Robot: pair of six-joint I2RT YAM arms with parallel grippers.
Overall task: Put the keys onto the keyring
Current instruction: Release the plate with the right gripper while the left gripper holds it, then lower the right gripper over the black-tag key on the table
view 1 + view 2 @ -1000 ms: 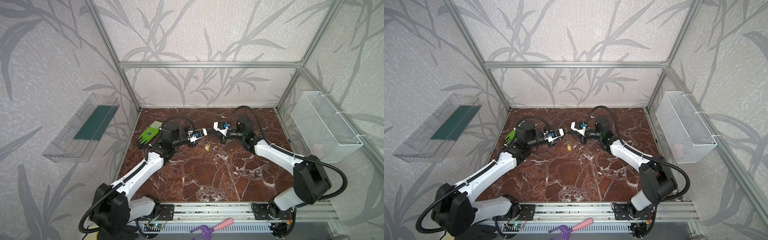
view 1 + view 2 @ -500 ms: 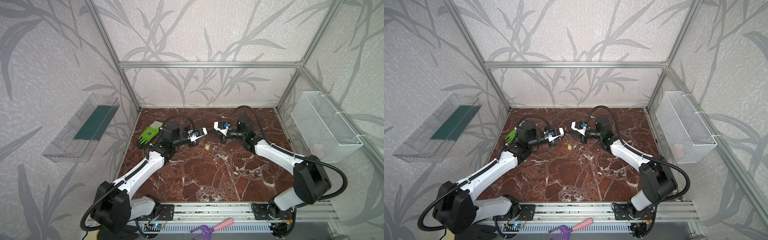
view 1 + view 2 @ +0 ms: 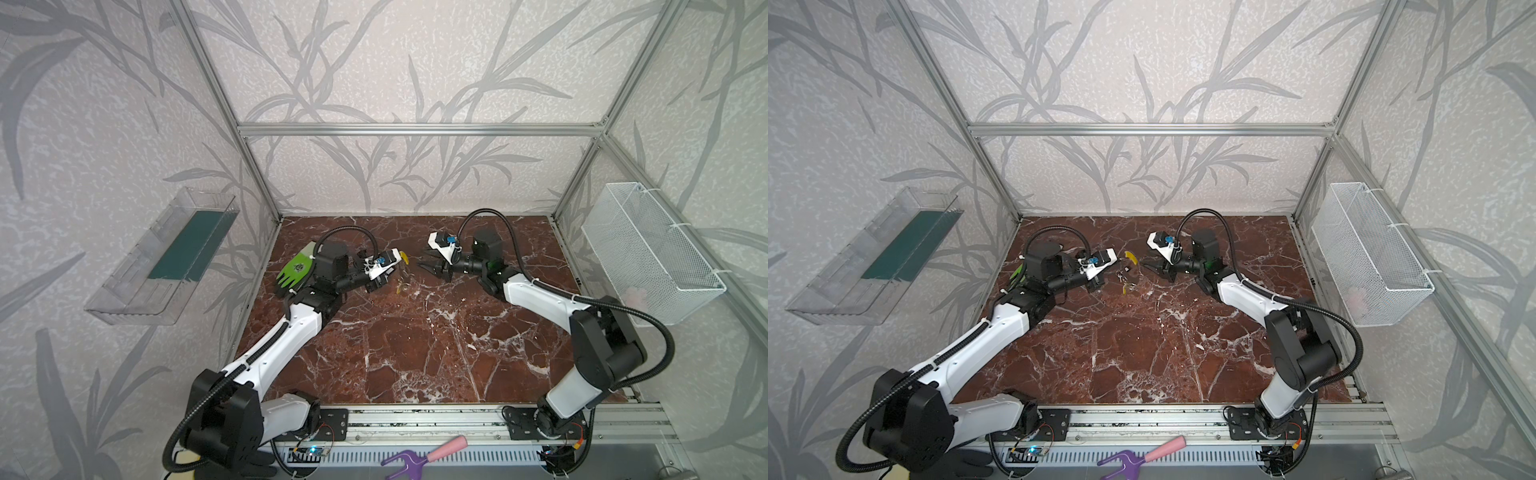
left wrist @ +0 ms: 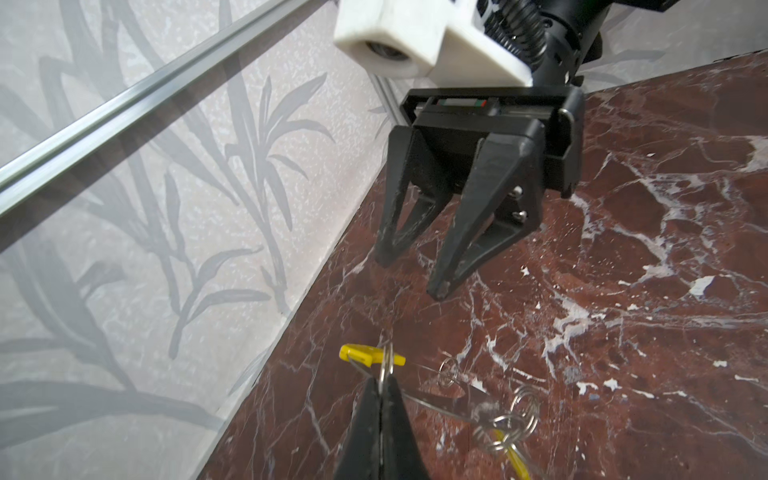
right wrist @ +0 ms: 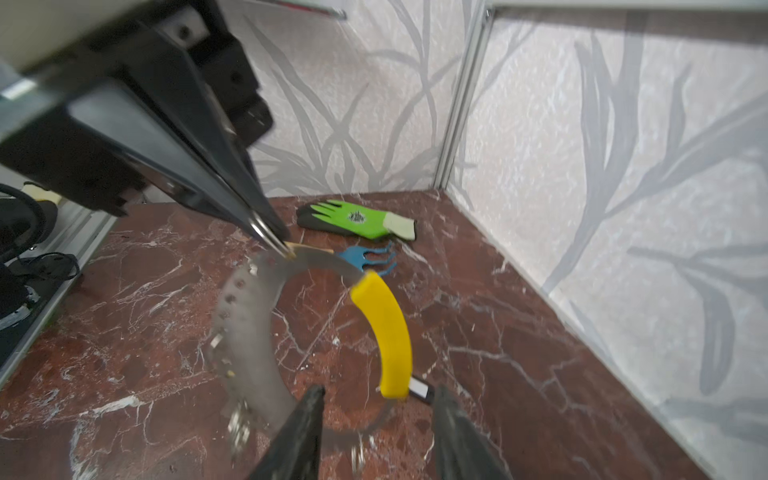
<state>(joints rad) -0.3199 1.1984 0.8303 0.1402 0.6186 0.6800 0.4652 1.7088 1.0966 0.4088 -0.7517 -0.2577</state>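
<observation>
Looking just below centre in both top views, we see the left gripper [image 4: 383, 380] pinching the keyring [image 5: 384, 328], the right gripper [image 4: 412, 275] with fingers spread, apart from it.

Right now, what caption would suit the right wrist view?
Left arm's fingers pinch the yellow-and-grey keyring; right arm's fingers stand open facing it.

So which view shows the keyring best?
The right wrist view: the keyring appears large and nearly face-on, slightly blurred, yellow segment clear, its rim pinched by the left gripper. The left wrist view shows it edge-on; both top views show only a tiny yellow sliver.
</observation>
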